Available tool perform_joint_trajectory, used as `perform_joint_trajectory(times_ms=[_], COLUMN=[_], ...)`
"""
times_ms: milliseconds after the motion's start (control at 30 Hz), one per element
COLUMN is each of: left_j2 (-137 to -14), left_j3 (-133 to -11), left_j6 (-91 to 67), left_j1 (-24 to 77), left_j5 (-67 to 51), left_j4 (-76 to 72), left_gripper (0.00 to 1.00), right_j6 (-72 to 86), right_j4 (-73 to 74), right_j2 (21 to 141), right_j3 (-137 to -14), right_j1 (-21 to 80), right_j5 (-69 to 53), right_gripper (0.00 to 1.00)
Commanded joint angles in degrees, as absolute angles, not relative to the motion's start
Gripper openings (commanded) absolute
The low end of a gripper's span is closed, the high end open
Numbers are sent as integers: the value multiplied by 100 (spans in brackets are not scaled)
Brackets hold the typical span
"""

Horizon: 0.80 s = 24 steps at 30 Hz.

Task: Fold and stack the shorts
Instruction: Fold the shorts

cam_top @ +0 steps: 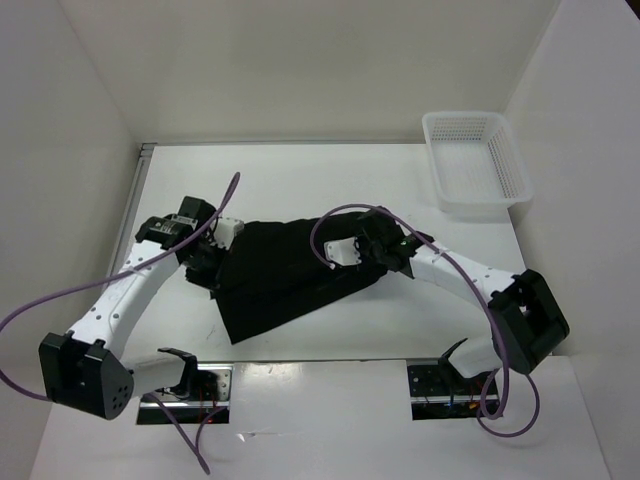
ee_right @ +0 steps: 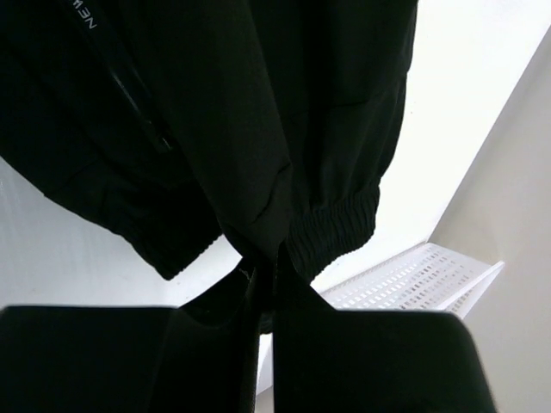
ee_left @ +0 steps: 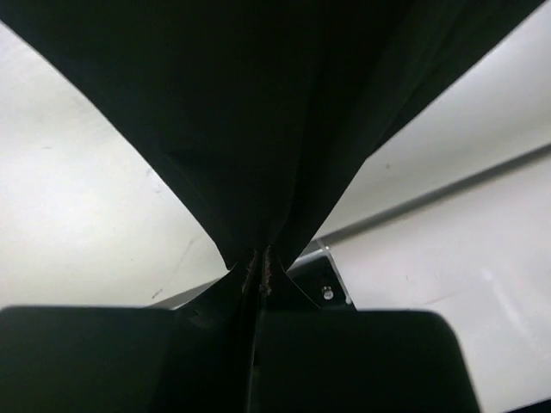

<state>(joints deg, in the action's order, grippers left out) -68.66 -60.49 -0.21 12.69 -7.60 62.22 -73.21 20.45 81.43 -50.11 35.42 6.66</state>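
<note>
Pinches soft, limp shorts (cam_top: 285, 275) with left gripper (ee_left: 260, 262) and right gripper (ee_right: 267, 262) at opposite edges, mid-counter; probably best gripped at hems.

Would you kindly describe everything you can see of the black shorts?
The shorts are plain black, soft, matte cloth with small pale lettering and a gathered elastic band along one edge. They are spread and creased over the middle of the white table, one pointed corner towards the near edge. The left gripper pinches their left side and the right gripper their right side, fingers shut on cloth that fans out from each grip. Only the table and grippers touch them.
</note>
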Motion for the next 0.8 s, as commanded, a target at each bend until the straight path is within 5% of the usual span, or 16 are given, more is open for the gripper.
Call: perform_joint_trajectory(times_ms=[0,367,467,533,767], left_j2=[-6812,-7145,-7391,-7497,-7322], left_j3=[-6012,-5643,-5703,-5704,-5924], left_j6=[0,0,0,0,0], left_j1=[1432,1608,1767,1976,2030], left_j5=[-1054,-1046,-1107,-1168,-1433], left_j4=[6644,6715,6715,6846,7356], left_gripper=[2,8,17,29,41], right_j6=[-7462,-7752,-7805,-7805,-7365], right_j4=[2127,2232,2093,2092,3023], right_j2=[7901,7734,7734,7734,6480], right_j3=[-4983,-4219,-4079,-4078,-4263], right_j1=[3524,3524,3524,3524,3524], right_j5=[686,747,747,747,353], right_gripper=[0,6,21,42,60])
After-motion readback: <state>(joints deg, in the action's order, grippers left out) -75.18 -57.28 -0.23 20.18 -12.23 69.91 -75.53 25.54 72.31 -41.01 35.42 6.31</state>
